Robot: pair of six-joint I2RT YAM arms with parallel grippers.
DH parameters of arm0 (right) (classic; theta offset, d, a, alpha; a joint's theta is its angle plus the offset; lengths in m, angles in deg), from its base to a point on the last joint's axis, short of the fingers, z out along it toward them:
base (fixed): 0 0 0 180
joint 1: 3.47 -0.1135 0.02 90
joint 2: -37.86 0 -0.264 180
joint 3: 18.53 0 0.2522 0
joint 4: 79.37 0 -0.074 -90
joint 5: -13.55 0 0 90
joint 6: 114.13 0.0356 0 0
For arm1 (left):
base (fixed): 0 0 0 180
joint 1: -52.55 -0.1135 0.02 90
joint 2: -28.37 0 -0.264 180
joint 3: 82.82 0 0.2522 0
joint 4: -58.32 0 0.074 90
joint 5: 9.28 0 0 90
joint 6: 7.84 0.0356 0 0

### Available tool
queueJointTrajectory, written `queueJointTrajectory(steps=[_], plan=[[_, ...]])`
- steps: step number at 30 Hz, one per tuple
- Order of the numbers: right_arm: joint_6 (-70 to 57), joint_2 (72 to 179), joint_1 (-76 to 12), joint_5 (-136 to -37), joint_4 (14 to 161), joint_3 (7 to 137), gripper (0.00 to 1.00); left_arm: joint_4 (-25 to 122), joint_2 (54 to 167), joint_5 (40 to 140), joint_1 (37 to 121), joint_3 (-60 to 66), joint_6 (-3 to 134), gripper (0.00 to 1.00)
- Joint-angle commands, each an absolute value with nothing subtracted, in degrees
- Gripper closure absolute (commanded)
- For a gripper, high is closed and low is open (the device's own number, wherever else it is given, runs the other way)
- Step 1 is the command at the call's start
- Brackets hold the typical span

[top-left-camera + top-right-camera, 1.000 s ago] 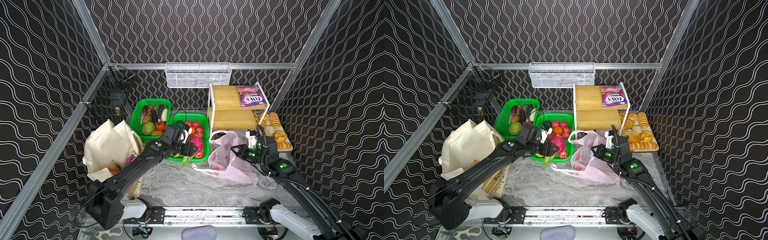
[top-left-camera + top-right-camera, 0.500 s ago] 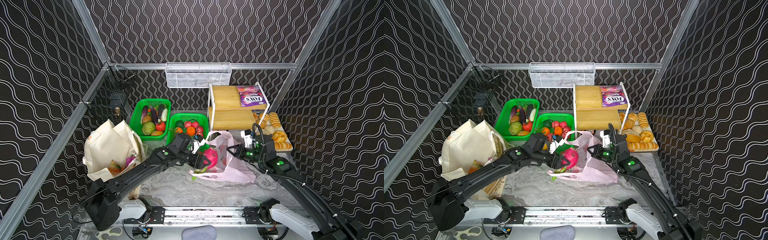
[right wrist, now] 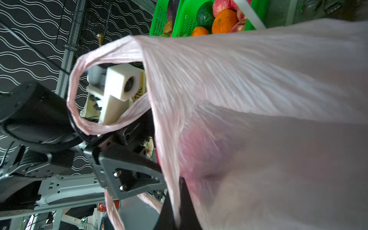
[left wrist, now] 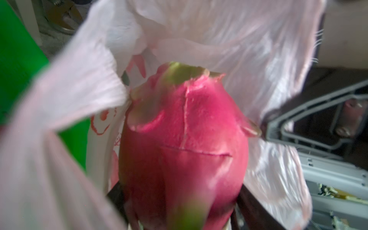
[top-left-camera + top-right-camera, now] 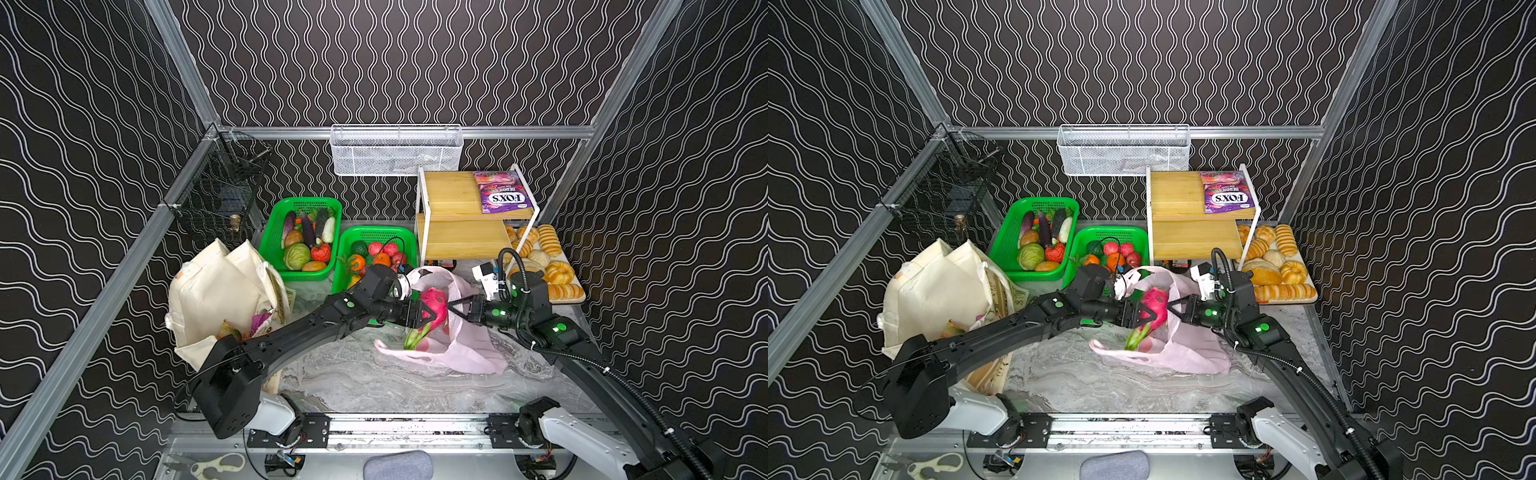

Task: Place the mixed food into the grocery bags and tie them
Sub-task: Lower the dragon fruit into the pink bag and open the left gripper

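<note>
left gripper [image 5: 428, 315]: jaws wide, clamped round pink dragon fruit [image 5: 435, 301] | fruit at mouth of pale-pink plastic bag [image 5: 469, 349], green tip toward 6 o'clock | right gripper [image 5: 453, 308]: pinched tight on bag rim, at fruit's 3 o'clock

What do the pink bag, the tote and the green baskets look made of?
The pink bag: thin plastic film, translucent, faintly glossy; fine crinkles, and the dragon fruit shows through it. The tote: cream woven cloth, matte, likely canvas; soft folds. The green baskets: moulded plastic, shiny, with perforated mesh walls.
</note>
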State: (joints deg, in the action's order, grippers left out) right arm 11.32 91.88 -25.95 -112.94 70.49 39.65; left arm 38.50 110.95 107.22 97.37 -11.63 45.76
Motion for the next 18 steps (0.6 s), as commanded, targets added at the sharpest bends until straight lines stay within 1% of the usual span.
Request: queueJointTrajectory(steps=[1, 5, 9, 13, 18], plan=[[10.9, 91.5, -26.0, -116.4, 75.0, 39.0, 0.97, 45.3, 111.4, 105.6, 97.3, -12.5, 37.4, 0.37], [11.7, 92.1, -26.0, -118.0, 77.9, 37.3, 0.97, 51.9, 112.5, 108.4, 97.3, -14.0, 30.4, 0.36], [12.1, 91.7, -26.0, -119.0, 80.7, 35.6, 0.97, 50.5, 112.9, 107.1, 97.4, -13.8, 28.1, 0.32], [13.5, 90.8, -26.0, -119.0, 84.0, 33.7, 0.97, 52.4, 111.3, 105.5, 97.4, -15.0, 27.6, 0.25], [16.1, 89.9, -26.0, -120.4, 88.4, 32.0, 0.97, 47.9, 110.9, 104.6, 97.4, -13.8, 30.3, 0.15]])
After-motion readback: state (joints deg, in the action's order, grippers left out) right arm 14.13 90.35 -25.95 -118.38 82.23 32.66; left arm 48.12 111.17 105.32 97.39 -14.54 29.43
